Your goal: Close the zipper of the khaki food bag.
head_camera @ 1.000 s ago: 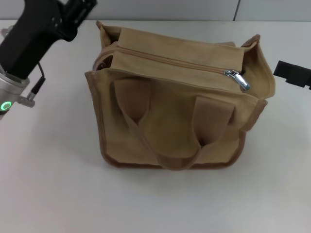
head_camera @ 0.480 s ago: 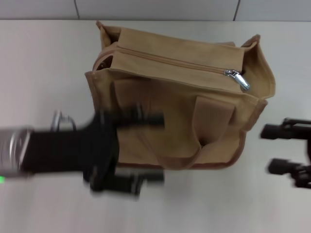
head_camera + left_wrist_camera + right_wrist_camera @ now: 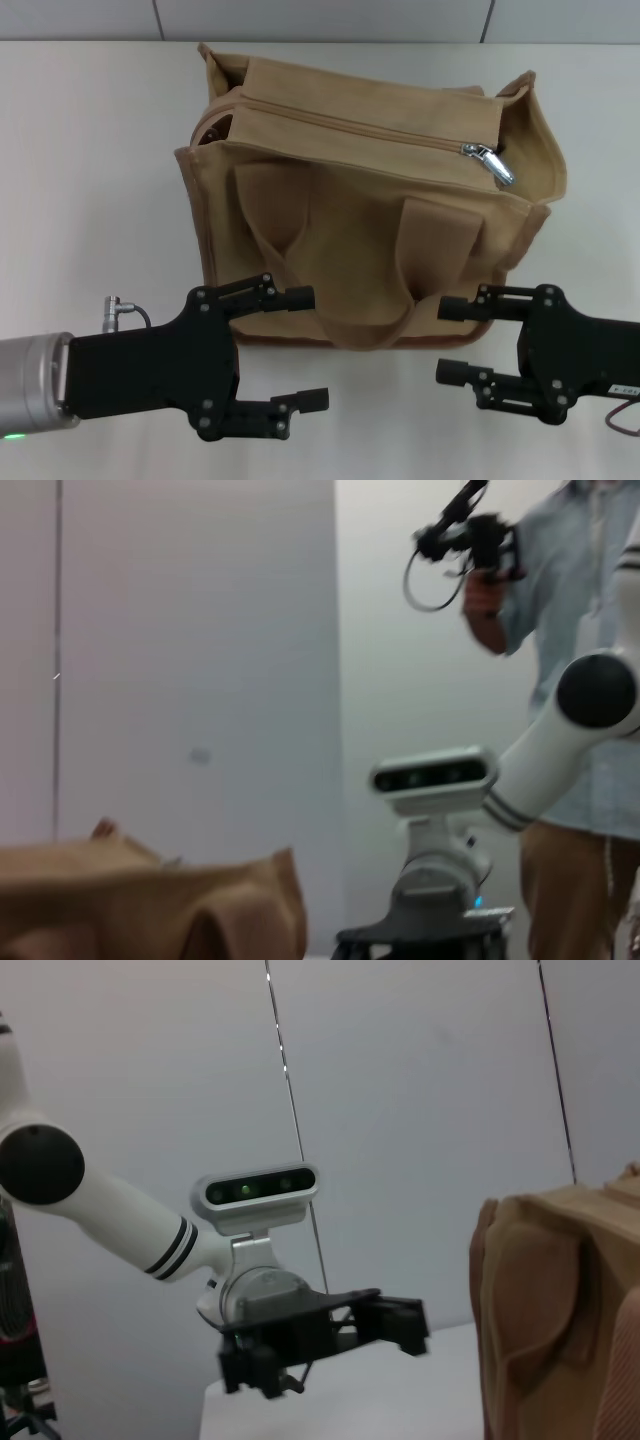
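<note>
The khaki food bag (image 3: 350, 230) stands upright in the middle of the white table, its brown handles lying against its near side. The zipper (image 3: 350, 125) runs along the bag's top, with the silver pull tab (image 3: 495, 165) at the bag's right end. A dark gap shows at the bag's left end. My left gripper (image 3: 305, 348) is open and empty, low at the front left of the bag. My right gripper (image 3: 447, 340) is open and empty at the front right. Their fingers point toward each other. The bag also shows in the left wrist view (image 3: 150, 910) and the right wrist view (image 3: 560, 1300).
White table (image 3: 100, 180) lies bare to the left and right of the bag. A wall rises behind the table. A person (image 3: 590, 630) holding a device stands behind my right arm (image 3: 435, 775). My left arm's wrist (image 3: 255, 1195) shows in the right wrist view.
My left arm swung from the far left corner down to the front left of the bag. My right gripper came in from the right edge to the front right. The bag has not moved.
</note>
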You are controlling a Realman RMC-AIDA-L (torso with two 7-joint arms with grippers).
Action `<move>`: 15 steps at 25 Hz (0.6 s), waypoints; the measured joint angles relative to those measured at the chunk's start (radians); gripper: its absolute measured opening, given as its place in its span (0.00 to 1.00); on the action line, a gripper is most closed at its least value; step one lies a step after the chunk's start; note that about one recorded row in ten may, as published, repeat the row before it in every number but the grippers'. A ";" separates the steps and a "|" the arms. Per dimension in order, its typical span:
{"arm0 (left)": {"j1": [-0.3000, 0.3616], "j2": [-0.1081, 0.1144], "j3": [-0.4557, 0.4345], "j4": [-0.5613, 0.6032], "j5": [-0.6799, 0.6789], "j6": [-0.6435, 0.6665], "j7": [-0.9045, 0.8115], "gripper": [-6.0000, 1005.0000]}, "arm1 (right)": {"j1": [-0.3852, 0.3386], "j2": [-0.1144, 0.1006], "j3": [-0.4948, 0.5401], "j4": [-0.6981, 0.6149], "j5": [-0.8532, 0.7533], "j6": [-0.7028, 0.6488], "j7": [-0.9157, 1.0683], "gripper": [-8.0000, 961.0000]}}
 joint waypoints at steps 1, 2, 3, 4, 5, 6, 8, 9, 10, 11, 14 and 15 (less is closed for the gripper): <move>0.000 0.000 0.000 0.000 0.000 0.000 0.000 0.83 | 0.000 0.001 -0.011 0.003 -0.002 0.006 -0.002 0.61; 0.001 0.001 0.007 -0.046 0.000 -0.079 0.030 0.83 | 0.000 0.001 -0.011 0.003 -0.002 0.006 -0.002 0.61; 0.001 0.001 0.007 -0.046 0.000 -0.079 0.030 0.83 | 0.000 0.002 -0.020 0.004 -0.002 0.007 -0.005 0.61; 0.001 0.001 0.007 -0.046 0.000 -0.079 0.030 0.83 | 0.000 0.002 -0.026 0.006 -0.003 0.007 -0.009 0.61; 0.001 0.001 0.007 -0.046 0.000 -0.079 0.030 0.83 | 0.001 0.003 -0.034 0.010 -0.003 0.009 -0.018 0.61; 0.001 0.000 0.009 -0.054 0.001 -0.095 0.034 0.83 | 0.001 0.003 -0.042 0.015 -0.003 0.010 -0.028 0.61; 0.003 0.000 0.005 -0.055 0.001 -0.091 0.036 0.83 | 0.001 0.003 -0.058 0.022 -0.003 0.017 -0.046 0.61; 0.003 0.000 0.005 -0.055 0.001 -0.091 0.036 0.83 | 0.001 0.003 -0.065 0.022 -0.004 0.020 -0.047 0.61; 0.003 0.000 0.005 -0.055 0.001 -0.091 0.036 0.83 | 0.001 0.003 -0.074 0.023 -0.004 0.023 -0.047 0.61; 0.004 0.000 0.003 -0.056 0.001 -0.093 0.036 0.83 | 0.001 0.003 -0.080 0.023 -0.004 0.023 -0.047 0.61; 0.004 -0.001 0.003 -0.056 0.002 -0.097 0.036 0.83 | 0.001 0.004 -0.099 0.027 -0.004 0.016 -0.046 0.61; 0.004 -0.001 0.003 -0.056 0.002 -0.097 0.036 0.83 | 0.001 0.004 -0.106 0.030 -0.004 0.016 -0.045 0.61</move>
